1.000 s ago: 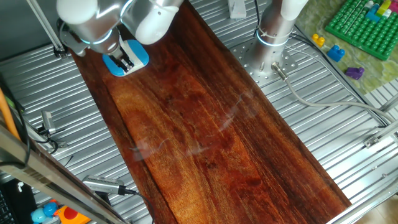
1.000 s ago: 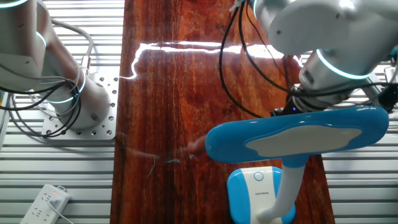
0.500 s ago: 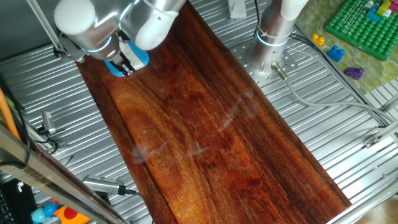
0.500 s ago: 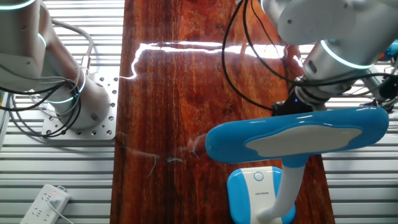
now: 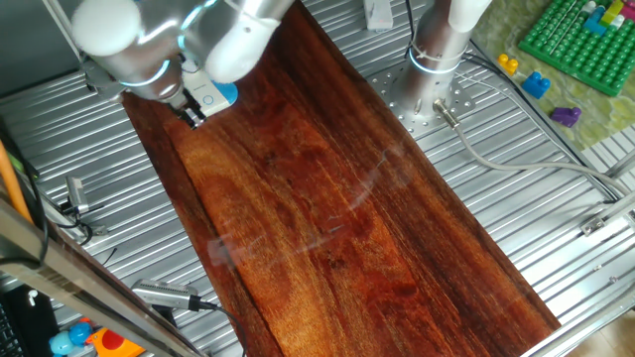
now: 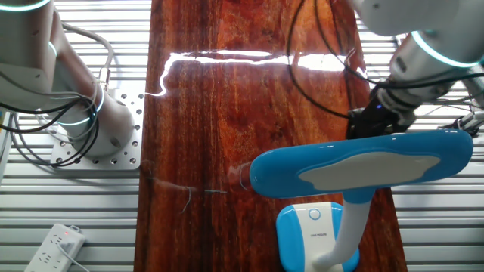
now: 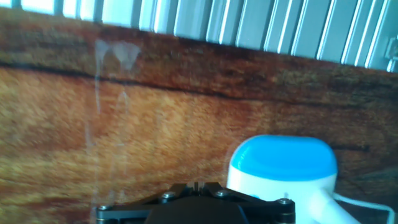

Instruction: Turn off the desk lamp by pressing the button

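Note:
The desk lamp has a sky-blue base (image 6: pixel 310 236) with a white top and a round button (image 6: pixel 314 215), a white stem (image 6: pixel 352 219) and a flat blue head (image 6: pixel 355 162). It stands at one end of the wooden board (image 6: pixel 219 113). In the hand view the base (image 7: pixel 283 167) lies to the right of my gripper (image 7: pixel 196 185), apart from it. My gripper (image 5: pixel 189 116) is shut and empty, beside the small visible part of the lamp (image 5: pixel 227 94). In the other fixed view the lamp head hides my fingertips; only the dark wrist (image 6: pixel 378 121) shows.
A second arm's base (image 6: pixel 83 113) stands on the ribbed metal table beside the board, also seen in one fixed view (image 5: pixel 437 50). A white power strip (image 6: pixel 53 245) lies near it. A green baseplate (image 5: pixel 580 40) with toy bricks is at the far corner.
My gripper has moved off the lamp base towards the board's edge. The arm now covers most of the lamp in one fixed view. The lamp has not moved.

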You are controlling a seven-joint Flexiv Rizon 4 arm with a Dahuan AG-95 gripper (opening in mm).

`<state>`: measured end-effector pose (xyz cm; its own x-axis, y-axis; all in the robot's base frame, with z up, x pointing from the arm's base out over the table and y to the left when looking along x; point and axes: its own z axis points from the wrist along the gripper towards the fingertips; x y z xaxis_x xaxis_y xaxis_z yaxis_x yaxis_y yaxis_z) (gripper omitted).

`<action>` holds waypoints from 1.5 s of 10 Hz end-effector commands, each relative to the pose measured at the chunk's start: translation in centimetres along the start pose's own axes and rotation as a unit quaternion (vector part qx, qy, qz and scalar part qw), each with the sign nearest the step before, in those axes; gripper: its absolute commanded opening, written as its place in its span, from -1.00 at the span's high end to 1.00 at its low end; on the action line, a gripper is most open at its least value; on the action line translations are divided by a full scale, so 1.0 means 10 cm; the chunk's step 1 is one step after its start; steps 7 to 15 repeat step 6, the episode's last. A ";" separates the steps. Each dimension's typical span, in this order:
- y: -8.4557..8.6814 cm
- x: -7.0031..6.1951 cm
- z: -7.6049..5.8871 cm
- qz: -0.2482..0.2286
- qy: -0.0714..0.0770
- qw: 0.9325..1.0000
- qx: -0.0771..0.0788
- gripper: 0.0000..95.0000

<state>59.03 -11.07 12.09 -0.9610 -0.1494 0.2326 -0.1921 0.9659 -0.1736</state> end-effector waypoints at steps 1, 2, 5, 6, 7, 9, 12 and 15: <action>0.04 -0.02 -0.06 0.004 -0.006 1.000 -0.006 1.00; 0.04 -0.02 -0.07 0.004 -0.009 1.000 -0.011 1.00; 0.05 -0.02 -0.07 0.001 -0.010 1.000 -0.008 1.00; 0.05 -0.02 -0.07 -0.001 -0.010 1.000 -0.008 1.00; 0.05 -0.02 -0.07 -0.001 -0.010 1.000 -0.008 1.00; 0.05 -0.02 -0.07 -0.001 -0.010 1.000 -0.008 1.00; 0.05 -0.02 -0.07 -0.001 -0.010 1.000 -0.008 1.00; 0.05 -0.02 -0.07 -0.001 -0.010 1.000 -0.008 1.00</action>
